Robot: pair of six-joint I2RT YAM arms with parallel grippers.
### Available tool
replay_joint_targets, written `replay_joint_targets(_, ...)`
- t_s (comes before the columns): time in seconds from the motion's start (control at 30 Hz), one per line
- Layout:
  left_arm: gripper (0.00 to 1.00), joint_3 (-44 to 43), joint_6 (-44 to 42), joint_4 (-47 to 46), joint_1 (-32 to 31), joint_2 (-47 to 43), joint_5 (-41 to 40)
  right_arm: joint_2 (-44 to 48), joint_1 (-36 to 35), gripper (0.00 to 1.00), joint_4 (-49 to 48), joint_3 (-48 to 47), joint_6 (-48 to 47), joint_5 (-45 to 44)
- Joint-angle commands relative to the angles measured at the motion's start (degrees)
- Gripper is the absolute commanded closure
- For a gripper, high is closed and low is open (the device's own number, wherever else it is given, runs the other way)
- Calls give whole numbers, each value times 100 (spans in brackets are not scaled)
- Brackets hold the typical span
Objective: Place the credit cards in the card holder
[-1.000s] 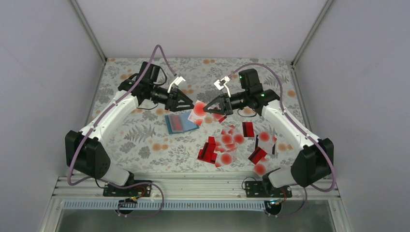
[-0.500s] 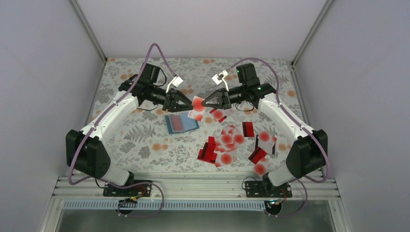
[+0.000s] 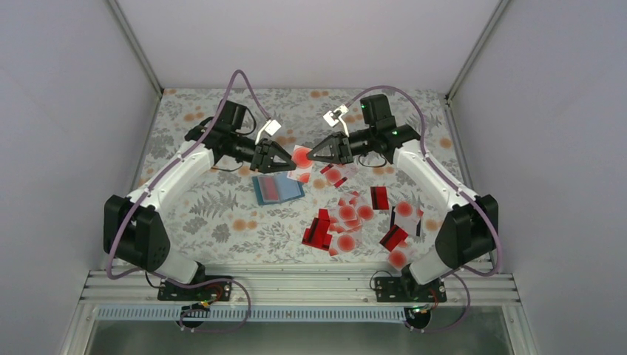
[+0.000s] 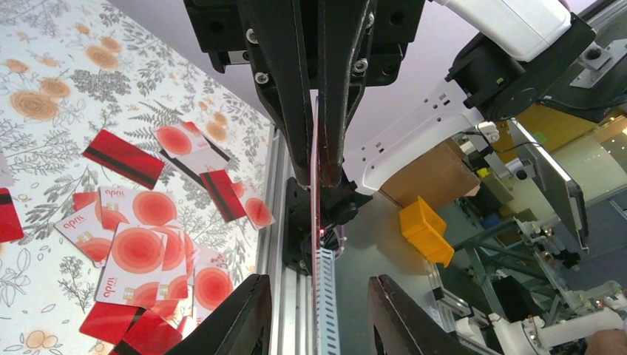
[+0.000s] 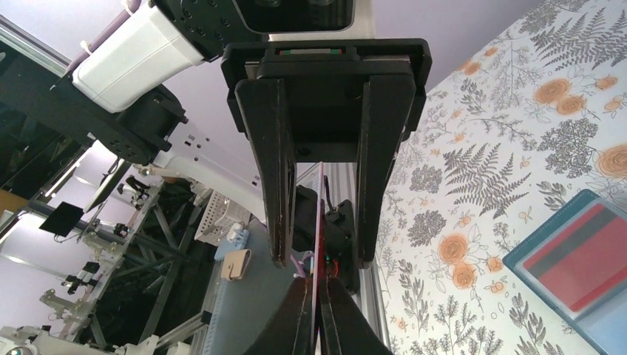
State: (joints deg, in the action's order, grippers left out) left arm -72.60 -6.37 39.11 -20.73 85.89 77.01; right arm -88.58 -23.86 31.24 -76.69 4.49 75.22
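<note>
**Cards and holder: one card aloft**

Card (image 3: 302, 157): thin, pale, opaque, with a large red dot. It is held above the cloth, pinched by the closed right gripper (image 3: 310, 157). It is straddled by the left gripper (image 3: 289, 164), whose jaws stand partly apart, clear of it on both sides.

Holder (image 3: 278, 188): flat teal wallet, laid open on the cloth just below; a red striped card (image 5: 584, 265) is seen inside.

Other cards (image 3: 347, 222): red or pale rectangles, strewn and overlapping to the right.

Cloth (image 3: 214, 211): printed with grey ferns and orange blossoms.

Walls (image 3: 66, 111): plain pale panels on three sides.
</note>
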Motion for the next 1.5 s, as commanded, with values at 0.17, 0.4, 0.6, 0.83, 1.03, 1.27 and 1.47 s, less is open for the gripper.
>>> replay_joint_targets(0.17, 70, 26, 242, -569, 4, 94, 260, -107, 39, 96, -153, -191, 25, 203)
replay_joint_targets(0.4, 89, -70, 358, -700, -51, 192, 257, -150, 39, 96, -153, -199, -3, 194)
replay_joint_targets(0.6, 98, -27, 543, -730, -32, 124, 17, -133, 54, 92, -77, -206, 28, -147)
replay_joint_targets(0.83, 98, 274, 1113, -753, 253, -100, -893, -33, 224, 44, -38, -17, 308, -1608)
replay_joint_targets(1.03, 98, 800, 2150, -1109, 448, 35, -2109, -184, 259, 47, -423, 335, 1151, -3193)
replay_joint_targets(1.27, 98, 1170, 3282, -1326, 447, 353, -3231, -779, 206, 47, -785, 417, 2036, -3646)
replay_joint_targets(1.47, 98, 1537, 3801, -1397, 451, 285, -3740, -1275, -119, 45, -614, 231, 1994, -3854)
